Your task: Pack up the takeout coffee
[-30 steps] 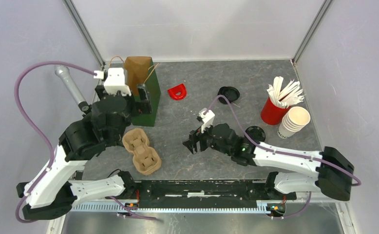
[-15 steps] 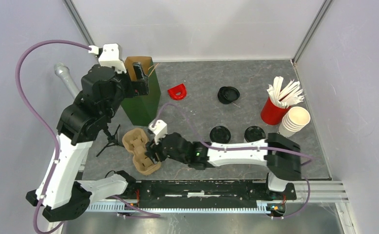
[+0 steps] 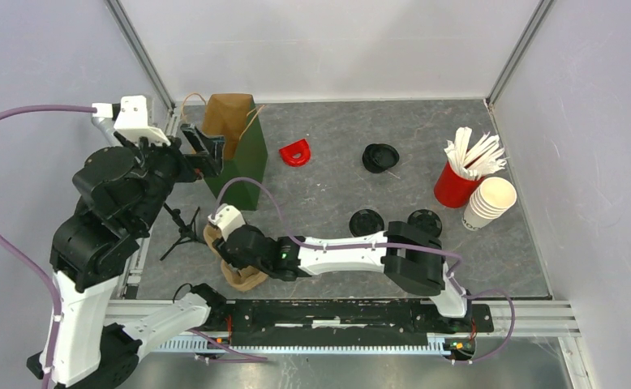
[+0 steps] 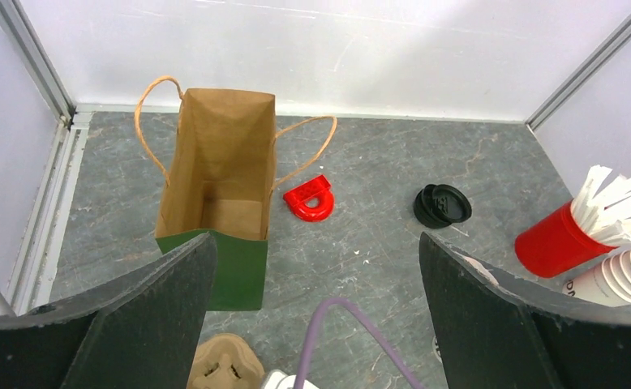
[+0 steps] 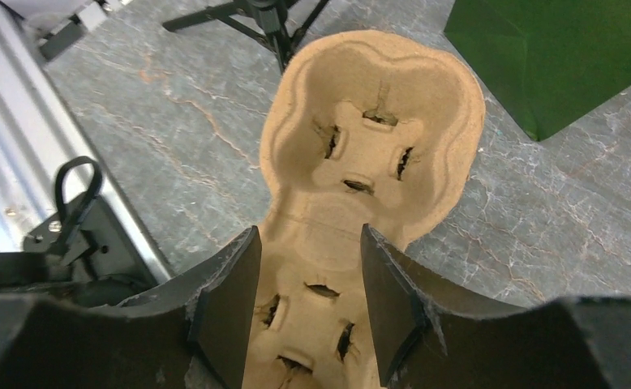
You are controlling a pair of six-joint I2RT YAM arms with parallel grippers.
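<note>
Two takeout coffee cups with black lids, one [image 3: 367, 221] beside the other [image 3: 423, 220], stand right of centre, seen from above. A brown pulp cup carrier [image 3: 245, 279] [image 5: 377, 121] lies near the front left. My right gripper [image 3: 229, 251] [image 5: 311, 235] reaches across to it, jaws half apart astride its near well; contact with the pads is unclear. A green paper bag [image 3: 235, 154] [image 4: 219, 162] stands open at the back left, nothing visible inside it. My left gripper [image 3: 203, 150] [image 4: 316, 243] hangs wide open above and left of the bag, holding nothing.
A red cup of white sticks [image 3: 457, 185] [image 4: 551, 239] and a stack of lidless cream cups [image 3: 489, 203] stand at the right. Loose black lids [image 3: 379, 156] [image 4: 442, 204] and a red D-shaped piece [image 3: 295, 152] [image 4: 311, 198] lie mid-back. A small black tripod [image 3: 181, 225] stands left of the carrier.
My right arm swung left from the table's middle onto the cup carrier while its jaws narrowed. My left arm rose and drew back left from the bag, jaws still wide.
</note>
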